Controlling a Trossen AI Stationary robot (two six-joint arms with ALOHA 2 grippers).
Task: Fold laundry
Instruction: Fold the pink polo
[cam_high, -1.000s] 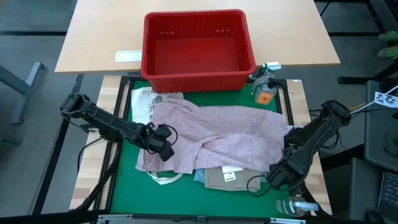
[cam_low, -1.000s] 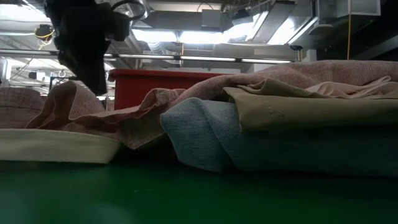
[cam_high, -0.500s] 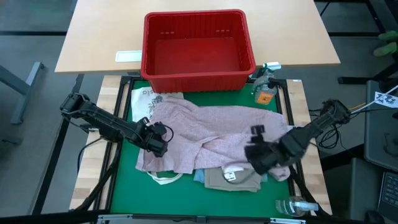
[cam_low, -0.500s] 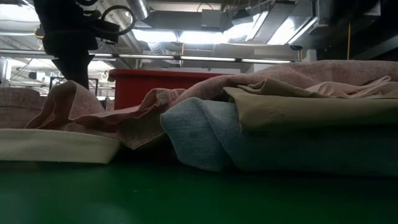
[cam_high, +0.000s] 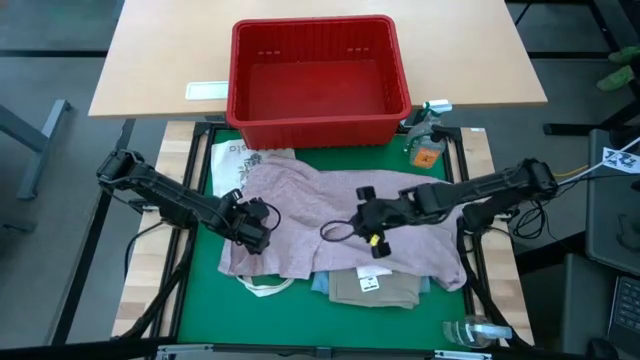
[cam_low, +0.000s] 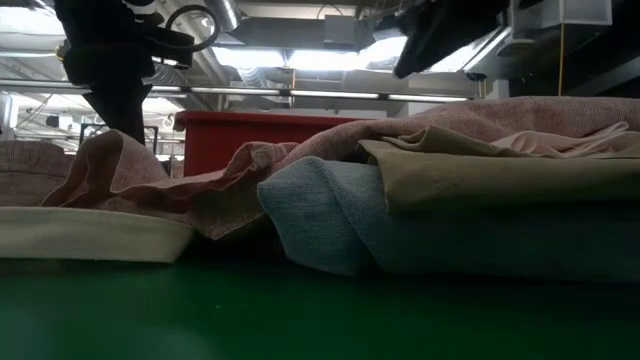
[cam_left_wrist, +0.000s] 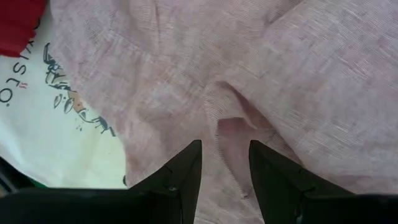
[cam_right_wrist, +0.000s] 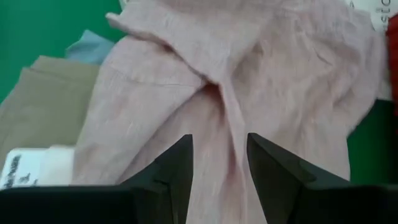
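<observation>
Over the left side of the pile, my left claw (cam_high: 262, 226) hangs above the pink shirt (cam_high: 340, 215), its two fingers apart with a raised fold showing between them in the wrist view and nothing pinched. My right claw (cam_high: 367, 222) reaches in over the middle of the shirt, fingers apart too, holding nothing. The risk I see: the shirt lies crumpled across the jeans (cam_low: 330, 215) and the tan piece (cam_high: 375, 288), so a deep bite could take two layers, or snag the cloth underneath and drag the stack along. If I catch only a loose wrinkle and not a hem or seam, the shirt may slip out or lift lopsided. My two claws also sit near each other, so pulling unevenly could twist the cloth.

The shirt is heathered pink, limp, rumpled in ridges, spread over the green mat (cam_high: 205, 300) in front of the red basket (cam_high: 320, 130). A white printed cloth (cam_high: 232, 165) peeks out at its left edge
</observation>
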